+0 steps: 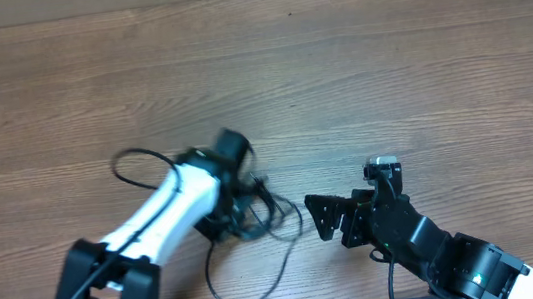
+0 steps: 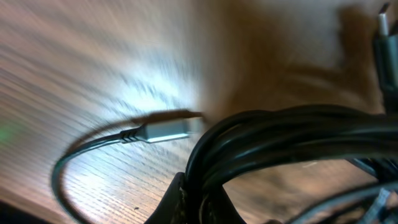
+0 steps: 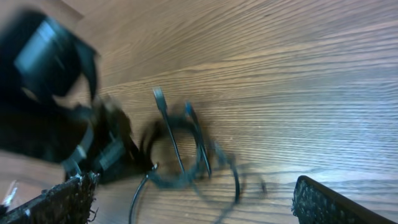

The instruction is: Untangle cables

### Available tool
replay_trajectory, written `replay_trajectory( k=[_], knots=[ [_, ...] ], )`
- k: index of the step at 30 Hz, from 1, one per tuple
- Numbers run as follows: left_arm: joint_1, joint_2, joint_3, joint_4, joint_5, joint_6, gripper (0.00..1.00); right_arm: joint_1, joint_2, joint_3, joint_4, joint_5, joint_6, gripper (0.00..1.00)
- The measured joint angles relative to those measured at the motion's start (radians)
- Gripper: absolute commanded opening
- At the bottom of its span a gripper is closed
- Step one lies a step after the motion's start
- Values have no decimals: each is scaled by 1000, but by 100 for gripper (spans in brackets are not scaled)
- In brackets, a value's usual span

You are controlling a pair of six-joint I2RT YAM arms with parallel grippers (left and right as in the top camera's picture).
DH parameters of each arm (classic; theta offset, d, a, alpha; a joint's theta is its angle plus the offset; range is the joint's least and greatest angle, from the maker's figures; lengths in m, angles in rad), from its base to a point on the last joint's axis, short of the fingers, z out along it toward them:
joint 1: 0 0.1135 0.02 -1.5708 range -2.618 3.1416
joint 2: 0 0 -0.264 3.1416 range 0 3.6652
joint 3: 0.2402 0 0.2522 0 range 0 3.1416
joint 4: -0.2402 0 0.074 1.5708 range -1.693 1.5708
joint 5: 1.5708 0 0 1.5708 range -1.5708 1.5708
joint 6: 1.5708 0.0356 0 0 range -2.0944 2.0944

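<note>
The cables lie as a tangled bundle of thin black cords on the wooden table, with one loop trailing toward the front edge. My left gripper sits over the bundle's left side. In the left wrist view it is shut on several black strands of the cables, and a silver plug lies on the wood beside them. My right gripper stands open just right of the bundle, apart from it. In the right wrist view the cables lie ahead of its fingers.
The wooden table stretches far back and to both sides. A thicker black arm cable arcs off the left arm. The left gripper's body fills the left of the right wrist view. The table's front edge is close behind both arms.
</note>
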Motion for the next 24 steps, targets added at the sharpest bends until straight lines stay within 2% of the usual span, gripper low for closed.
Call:
replay_trajectory(
  k=[4,10,18,24],
  knots=[
    [123,-26,120,-54,33,56,4,0,0,0,27,-64,10,100],
    [217,-40,164,-61,269,122,7,0,30,0,98,-185,32,99],
    [224,-40,164,-65,486,143,6,0,210,0,170,-248,297,71],
    [224,-40,164,-82,535,167,6,0,385,0,212,-203,378,61]
  ],
)
